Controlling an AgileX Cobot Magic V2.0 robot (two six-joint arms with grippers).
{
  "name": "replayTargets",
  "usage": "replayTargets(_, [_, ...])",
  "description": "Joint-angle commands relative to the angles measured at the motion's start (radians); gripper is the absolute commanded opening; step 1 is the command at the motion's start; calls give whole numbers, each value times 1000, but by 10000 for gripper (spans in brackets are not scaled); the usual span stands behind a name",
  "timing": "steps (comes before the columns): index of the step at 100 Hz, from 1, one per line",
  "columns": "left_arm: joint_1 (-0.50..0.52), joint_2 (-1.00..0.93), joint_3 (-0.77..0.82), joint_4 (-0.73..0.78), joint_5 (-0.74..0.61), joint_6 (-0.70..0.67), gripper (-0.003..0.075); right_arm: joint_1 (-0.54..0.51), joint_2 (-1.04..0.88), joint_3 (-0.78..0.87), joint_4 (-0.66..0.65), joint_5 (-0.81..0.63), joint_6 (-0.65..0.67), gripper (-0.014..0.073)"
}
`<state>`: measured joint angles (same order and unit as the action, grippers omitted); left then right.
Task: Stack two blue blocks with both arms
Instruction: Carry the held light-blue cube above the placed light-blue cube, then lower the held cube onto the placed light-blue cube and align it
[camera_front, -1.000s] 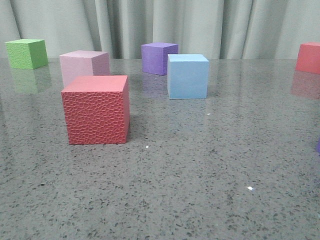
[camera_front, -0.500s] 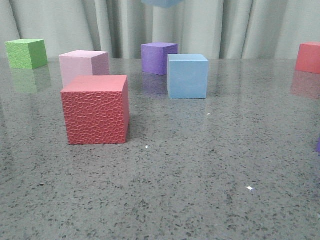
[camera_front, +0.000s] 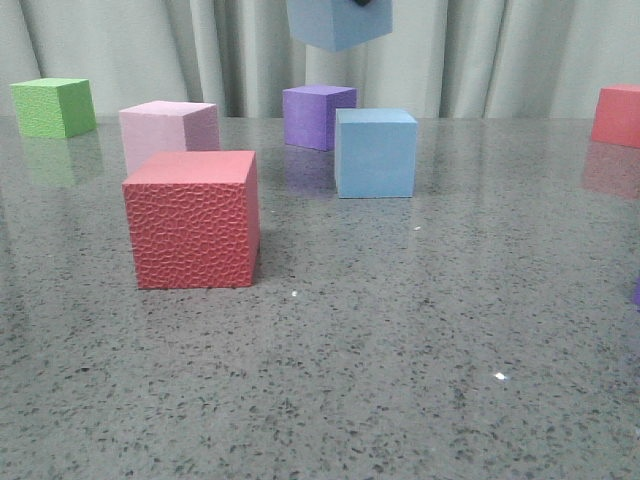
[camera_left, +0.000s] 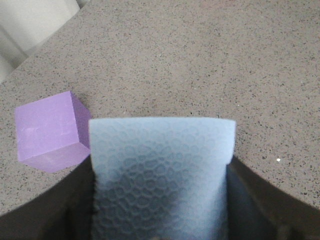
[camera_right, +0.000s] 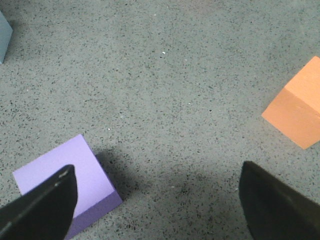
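You're looking at a grey speckled stone-like table (camera_front: 400, 340), glossy enough to throw faint reflections of the cubes. In the front view, take the resting blue block (camera_front: 376, 152) as the clock's centre. The purple cube (camera_front: 318, 116) sits at about 11 o'clock, near it but apart. The pale pink cube (camera_front: 168, 134) lies toward 9 o'clock, and the textured red cube (camera_front: 192, 219) sits at 8 o'clock, just in front of the pink one. The green cube (camera_front: 52, 107) is far out past 9 o'clock at the table's back edge. Another red cube (camera_front: 617, 115) stands at 3 o'clock, cut off by the frame. An orange cube (camera_right: 299, 103) shows only in the right wrist view.
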<state>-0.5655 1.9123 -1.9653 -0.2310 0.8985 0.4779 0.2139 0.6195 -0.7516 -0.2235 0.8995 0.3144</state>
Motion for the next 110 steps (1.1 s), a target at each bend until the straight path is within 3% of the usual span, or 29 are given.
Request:
replayTargets(1, [-8,-57,-35,-29,-42,1,42,-6,2,-23,-23,-65,-6,647])
replayTargets(14, [-8,-57,-35,-31,-35,22,42,-6,2,-23,-23,-65,-6,647])
replayTargets(48, [-8,-57,-35,-201,-32,342,42,-6,2,-23,-23,-65,-6,647])
replayTargets(110, [-8,-2,-35,-237,89,577,42,-6,2,-23,-23,-64,-6,647])
